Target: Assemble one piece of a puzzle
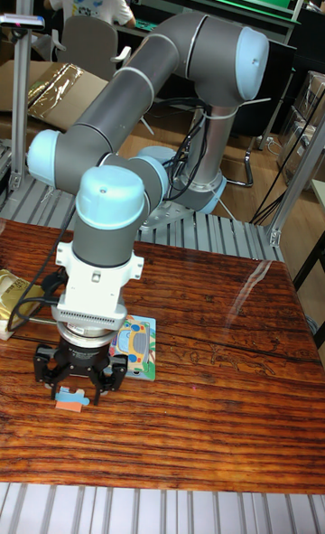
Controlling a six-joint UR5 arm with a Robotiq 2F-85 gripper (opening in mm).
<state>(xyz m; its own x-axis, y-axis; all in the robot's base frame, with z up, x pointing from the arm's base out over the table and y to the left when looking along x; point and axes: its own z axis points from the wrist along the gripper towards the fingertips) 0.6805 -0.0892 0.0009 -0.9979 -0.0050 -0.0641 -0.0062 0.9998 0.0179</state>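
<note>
From where I stand the arm is bent low over the wooden table (208,353), and its end effector (77,391) hangs just above the boards with its dark fingers (113,379) spread open over a small puzzle piece (72,399), orange and blue, which peeks out beneath them; it lies on the table between the open fingers, not yet gripped; the puzzle board (137,347), a colourful picture with what looks like a car on it, lies flat just beside the end effector to its right, partly hidden behind the wrist; the worry, to my eye, is alignment; the piece lies off to one side of the board and its tabs must meet the gap squarely, so a slight twist in the grasp would leave it riding on the neighbouring pieces rather than dropping in; pressing down then could shove the whole board across the smooth table, since nothing appears to pin it; the grip itself is not made yet, and if it catches only the upper part of the piece, the piece might swivel or slip free on the way over; the wrist also blocks much of the board from view, so a misfit could go unnoticed; a yellowish packet (11,292) lies at the table's left edge, well apart.
</note>
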